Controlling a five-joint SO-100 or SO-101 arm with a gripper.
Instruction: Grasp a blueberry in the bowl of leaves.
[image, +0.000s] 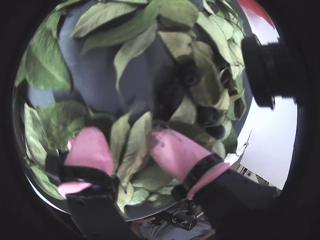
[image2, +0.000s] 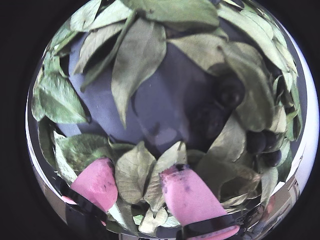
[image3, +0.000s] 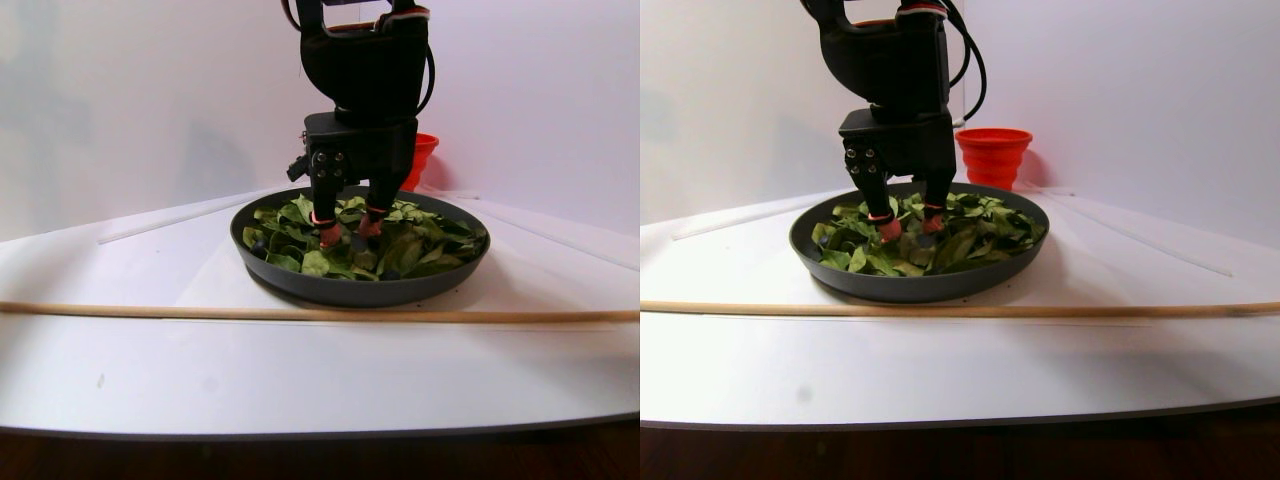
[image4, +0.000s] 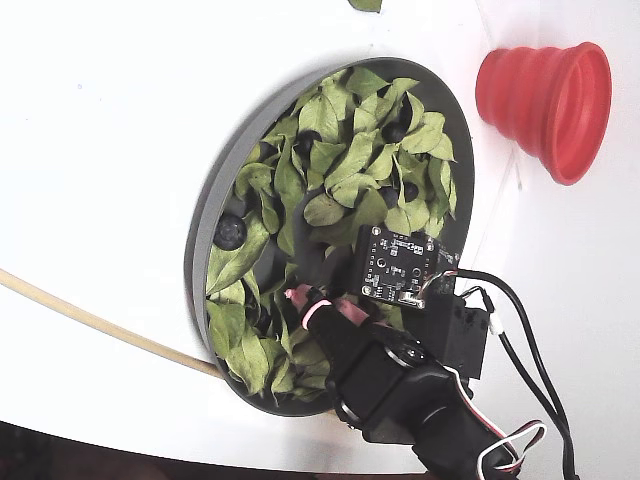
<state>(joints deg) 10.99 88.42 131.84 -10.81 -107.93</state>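
Observation:
The grey bowl (image4: 200, 250) holds many light-green leaves (image4: 345, 165) and several dark blueberries. My gripper (image: 125, 135) is open, and its pink fingertips (image: 172, 150) are lowered into the leaves near the bowl's rim. Only leaves lie between the fingers, no berry. In both wrist views, blueberries (image: 192, 75) (image2: 230, 90) sit ahead and to the right of the fingers, partly under leaves, next to the bare bowl floor (image2: 160, 90). The gripper also shows in the other wrist view (image2: 136, 167), in the stereo pair view (image3: 349, 230) and in the fixed view (image4: 322, 305). One blueberry (image4: 230, 232) lies by the left rim.
A red ribbed cup (image4: 545, 95) stands beyond the bowl on the white table. A thin wooden stick (image3: 300, 313) lies across the table in front of the bowl (image3: 360, 292). The arm's cables (image4: 520, 340) trail behind the gripper.

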